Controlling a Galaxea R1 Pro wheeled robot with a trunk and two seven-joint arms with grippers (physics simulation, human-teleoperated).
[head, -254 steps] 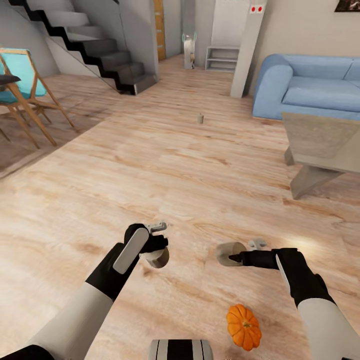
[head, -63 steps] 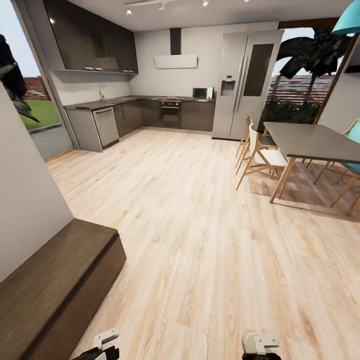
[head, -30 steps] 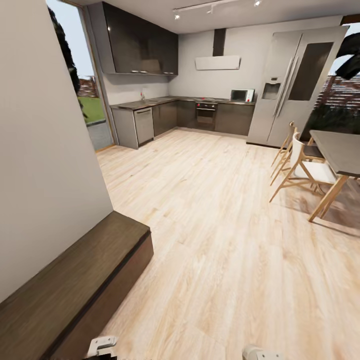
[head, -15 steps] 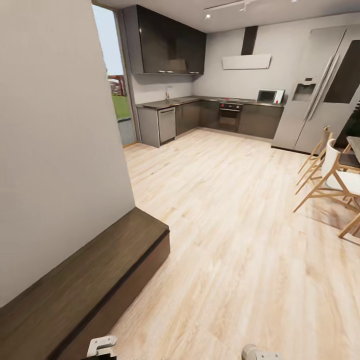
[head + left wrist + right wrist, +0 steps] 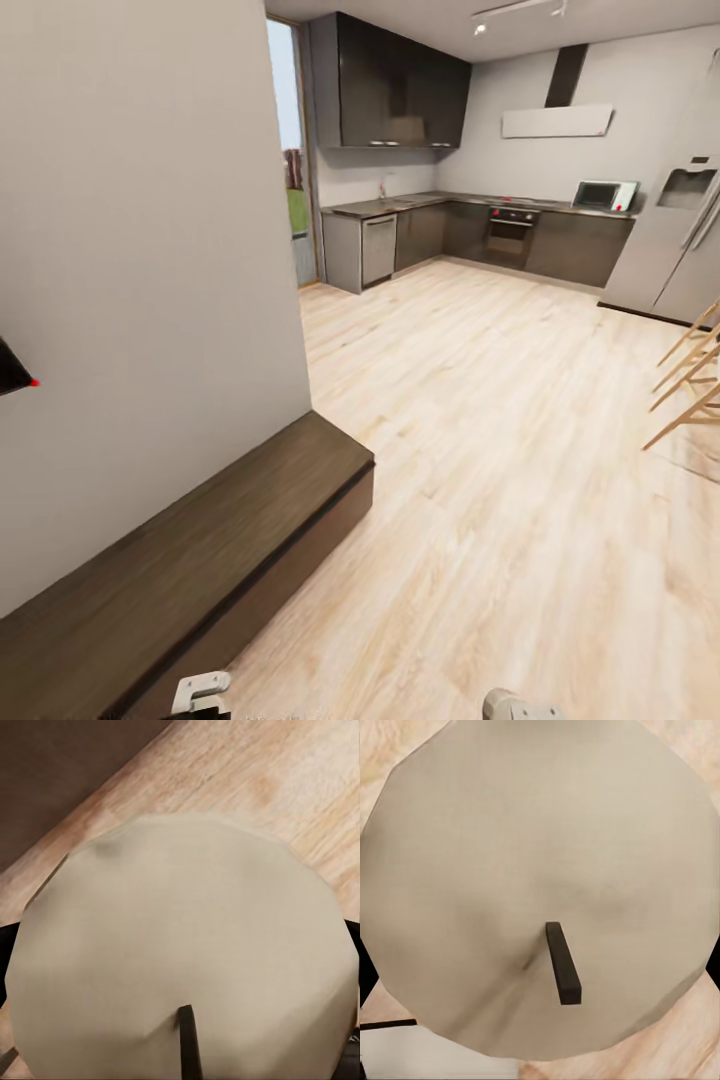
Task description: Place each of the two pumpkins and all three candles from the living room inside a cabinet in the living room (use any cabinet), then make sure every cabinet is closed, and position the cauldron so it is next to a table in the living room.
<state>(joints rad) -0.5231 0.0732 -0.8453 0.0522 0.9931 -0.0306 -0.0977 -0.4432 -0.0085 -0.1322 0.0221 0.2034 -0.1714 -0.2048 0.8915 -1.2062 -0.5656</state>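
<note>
A grey-beige candle [image 5: 180, 960] with a dark wick sits close up in the left wrist view, with dark finger parts at its sides. A second candle [image 5: 540, 885] shows the same way in the right wrist view. Bits of my left gripper [image 5: 200, 693] and right gripper [image 5: 515, 707] peek in at the head view's lower edge. The long low dark-brown cabinet [image 5: 190, 560] runs along the wall at lower left, just ahead of my left gripper. Pumpkins, cauldron and table are out of view.
A pale wall [image 5: 150, 250] stands directly behind the cabinet. Light wood floor [image 5: 500, 450] stretches toward dark kitchen counters [image 5: 480, 235] and a fridge [image 5: 680, 240]. Wooden chair legs [image 5: 690, 385] show at the right edge.
The camera has kept turning left: the wall and cabinet have slid toward the middle and the dining chairs toward the right edge. Both candles stay held.
</note>
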